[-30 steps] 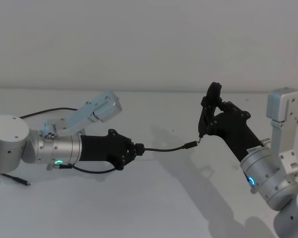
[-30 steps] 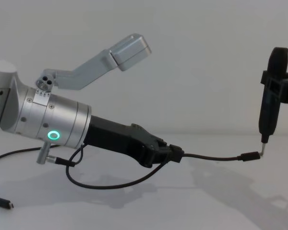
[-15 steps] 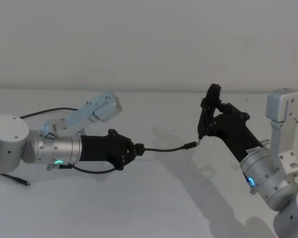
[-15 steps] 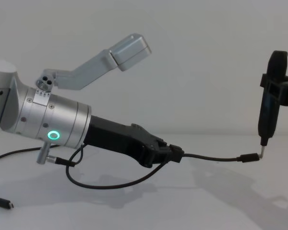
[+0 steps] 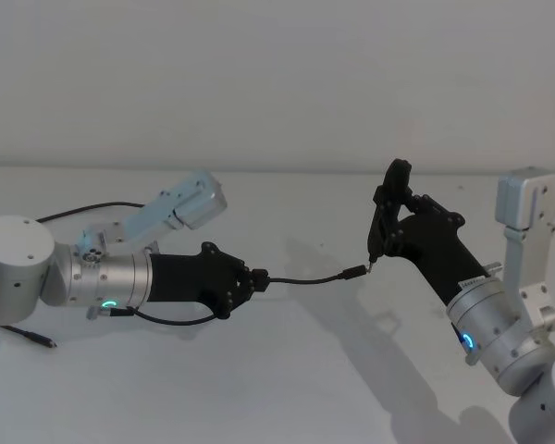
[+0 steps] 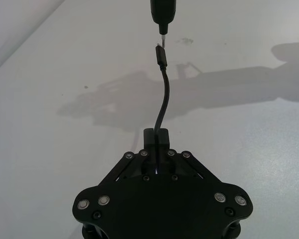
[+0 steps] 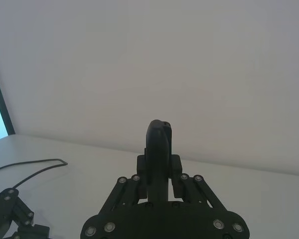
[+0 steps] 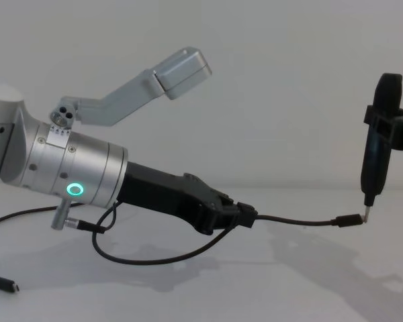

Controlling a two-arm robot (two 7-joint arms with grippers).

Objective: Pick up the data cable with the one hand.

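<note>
Cable work at this moment looks well in hand: the left gripper (image 5: 252, 280) has its jaws closed on the data cable (image 5: 305, 277), pinching it a short way behind the plug (image 5: 353, 271), so the free end juts out level over the white desk (image 5: 287, 370) toward the right arm. In the chest view the same cable (image 8: 295, 220) holds a nearly straight line from the jaws to the plug (image 8: 348, 220), while the rest hangs in a slack loop (image 8: 154, 258) under the wrist. That suggests a light, limp cord that keeps its shape only over a short span; taken farther back, the end would likely droop. The sheath looks smooth and thin, so a firm pinch close to the plug seems the sound place to hold.

The right gripper (image 5: 395, 211) is clamped on a slim black pen-shaped tool (image 5: 385, 208), whose metal tip (image 8: 366, 213) sits just at the plug; whether they touch I cannot tell. The left wrist view shows plug (image 6: 161, 53) and tool tip (image 6: 163, 39) almost in line.
</note>
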